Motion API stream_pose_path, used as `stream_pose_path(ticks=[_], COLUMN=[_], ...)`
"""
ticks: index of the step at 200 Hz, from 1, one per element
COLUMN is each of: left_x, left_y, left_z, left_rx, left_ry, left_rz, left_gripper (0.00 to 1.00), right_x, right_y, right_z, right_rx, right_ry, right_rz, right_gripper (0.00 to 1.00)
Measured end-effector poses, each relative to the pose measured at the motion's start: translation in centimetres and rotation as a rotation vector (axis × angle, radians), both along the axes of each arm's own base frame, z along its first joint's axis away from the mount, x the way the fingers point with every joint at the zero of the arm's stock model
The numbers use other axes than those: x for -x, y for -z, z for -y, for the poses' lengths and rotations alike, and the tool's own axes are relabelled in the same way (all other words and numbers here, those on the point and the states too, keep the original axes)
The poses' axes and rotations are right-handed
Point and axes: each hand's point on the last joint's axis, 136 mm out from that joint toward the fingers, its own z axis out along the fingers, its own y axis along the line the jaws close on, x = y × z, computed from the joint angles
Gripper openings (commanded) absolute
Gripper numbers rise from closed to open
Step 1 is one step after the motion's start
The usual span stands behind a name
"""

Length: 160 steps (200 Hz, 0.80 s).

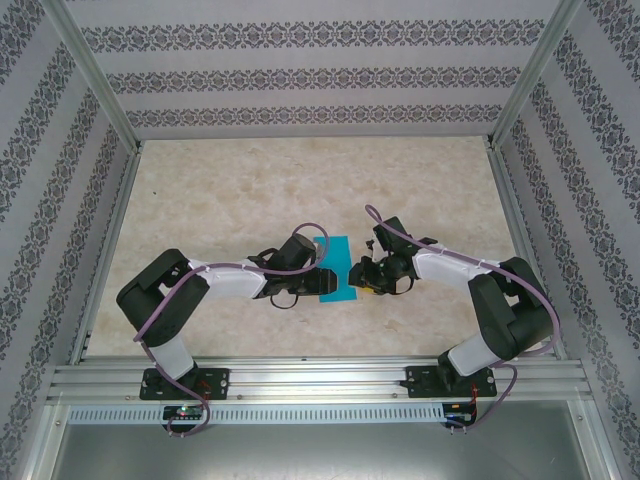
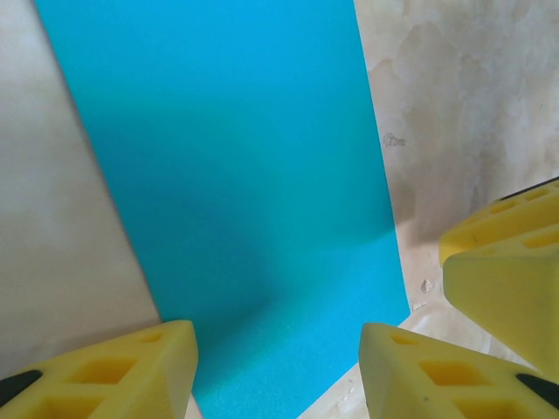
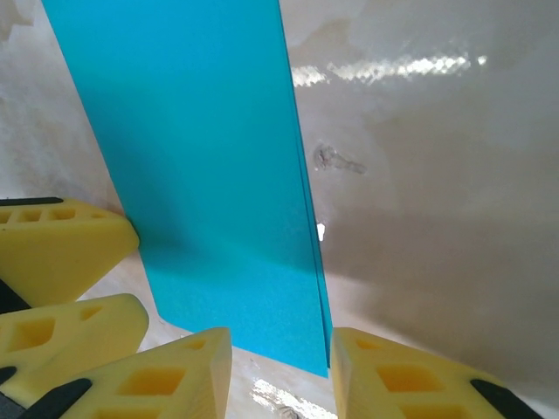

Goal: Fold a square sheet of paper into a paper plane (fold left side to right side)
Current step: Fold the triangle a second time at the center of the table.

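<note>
Square sheet of paper (image 1: 335,268), folded into a narrow strip, lies flat mid-counter (image 1: 250,190), its long axis running near to far. Left fingers (image 2: 131,375) stand apart, straddling one end. Right fingers (image 3: 410,375) are apart too, with a corner of the strip between them.

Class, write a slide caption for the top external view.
Left hand and right hand flank a teal paper sheet on the table.

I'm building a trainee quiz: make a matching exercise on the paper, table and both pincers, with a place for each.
1 thin teal-blue paper sheet
2 beige marbled table
3 left pincer
4 right pincer

A at the paper's right edge
B beneath the paper
C at the paper's left edge
D lying between the pincers

Pairs: 1-D, 2-B, 3-C, 4-A
</note>
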Motion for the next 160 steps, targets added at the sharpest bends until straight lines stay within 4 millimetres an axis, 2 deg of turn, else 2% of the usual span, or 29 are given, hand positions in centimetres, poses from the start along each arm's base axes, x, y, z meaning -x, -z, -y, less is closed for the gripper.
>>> stream_pose_path(ticks=[160], left_x=[0.0], left_y=[0.0], left_z=[0.0], left_rx=[0.0], left_ry=[0.0], left_rz=[0.0], left_gripper=[0.54], right_x=[1.3], right_y=[1.0], right_z=[-0.6], right_rx=[0.002], right_ry=[-0.018], right_rz=[-0.056], right_gripper=[0.3])
